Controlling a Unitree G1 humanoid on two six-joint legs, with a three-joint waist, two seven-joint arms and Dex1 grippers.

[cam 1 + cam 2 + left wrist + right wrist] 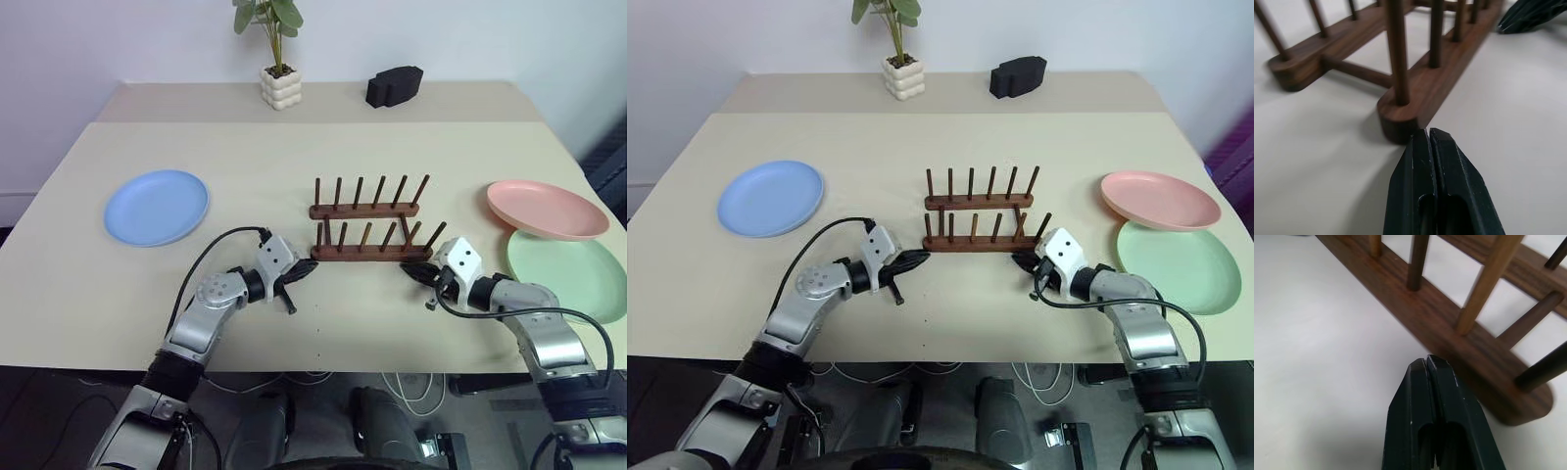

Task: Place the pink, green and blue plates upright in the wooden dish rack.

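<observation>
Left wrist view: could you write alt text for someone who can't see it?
Two black fingers, pressed shut, point at the rounded end of a dark wooden dish rack on a pale table. The other gripper sits at the rack's far end.

You've got a beige table [294, 157]: rack [367, 227] centre, blue plate [157, 207] to its left, pink plate [546, 209] and green plate [571, 273] right, plant pot [280, 86] and black block [394, 85] behind.
</observation>
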